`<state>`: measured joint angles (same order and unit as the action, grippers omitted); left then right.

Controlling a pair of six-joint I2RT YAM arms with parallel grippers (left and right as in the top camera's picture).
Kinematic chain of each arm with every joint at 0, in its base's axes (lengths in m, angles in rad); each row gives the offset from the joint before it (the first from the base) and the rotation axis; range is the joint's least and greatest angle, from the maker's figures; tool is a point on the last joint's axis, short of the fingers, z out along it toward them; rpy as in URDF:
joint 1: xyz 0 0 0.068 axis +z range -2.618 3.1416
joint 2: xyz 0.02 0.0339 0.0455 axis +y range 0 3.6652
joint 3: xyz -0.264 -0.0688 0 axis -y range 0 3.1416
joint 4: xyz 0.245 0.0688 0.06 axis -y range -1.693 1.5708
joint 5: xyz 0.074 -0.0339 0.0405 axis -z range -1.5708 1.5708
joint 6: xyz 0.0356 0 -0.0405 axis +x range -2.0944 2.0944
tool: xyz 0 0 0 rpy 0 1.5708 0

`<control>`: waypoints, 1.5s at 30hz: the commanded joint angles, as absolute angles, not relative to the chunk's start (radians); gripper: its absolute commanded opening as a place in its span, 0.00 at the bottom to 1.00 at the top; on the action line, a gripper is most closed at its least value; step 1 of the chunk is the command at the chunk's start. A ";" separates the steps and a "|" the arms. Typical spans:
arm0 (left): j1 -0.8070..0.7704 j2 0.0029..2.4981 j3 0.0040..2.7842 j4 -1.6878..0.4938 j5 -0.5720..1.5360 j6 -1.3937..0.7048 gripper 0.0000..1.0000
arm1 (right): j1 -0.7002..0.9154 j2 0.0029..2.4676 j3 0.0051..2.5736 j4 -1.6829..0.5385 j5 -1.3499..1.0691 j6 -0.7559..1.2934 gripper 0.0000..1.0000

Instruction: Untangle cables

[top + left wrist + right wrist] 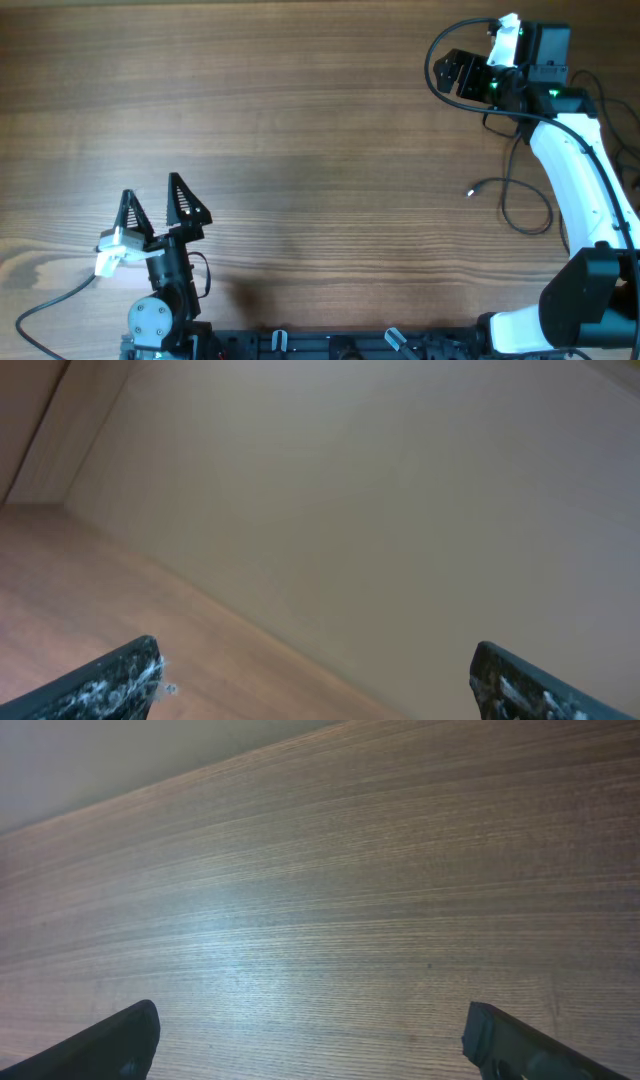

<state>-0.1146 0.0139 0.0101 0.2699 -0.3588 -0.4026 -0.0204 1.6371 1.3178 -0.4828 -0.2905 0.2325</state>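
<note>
Overhead: left gripper (152, 203) and right gripper (312, 1038) both gape wide, empty. Cable (476, 188) lies beside the right arm; reaching could snag arm wiring instead.

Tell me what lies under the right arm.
Wood table, and a thin black cable looping beside the arm, its plug lying free. Whether more cable runs beneath the white arm cannot be seen; the arm covers that patch.

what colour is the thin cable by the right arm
Black. The cable shows best in the overhead view.
</note>
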 commanded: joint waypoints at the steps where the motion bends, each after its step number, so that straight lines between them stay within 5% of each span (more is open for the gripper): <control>1: -0.107 0.003 0.006 0.199 -0.376 -0.397 1.00 | -0.022 1.652 1.334 -0.480 -0.284 0.217 1.00; 6: -0.107 0.003 0.006 -0.056 -0.376 -0.395 1.00 | -0.022 1.652 1.334 -0.480 -0.284 0.216 1.00; 45: -0.128 0.004 0.006 -0.046 -0.368 -0.345 1.00 | -0.022 1.653 1.334 -0.480 -0.284 0.216 1.00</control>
<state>-0.1234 0.0139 0.0082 -0.0418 -0.3622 -0.3603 -0.0204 1.6371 1.3178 -0.4828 -0.2901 0.2325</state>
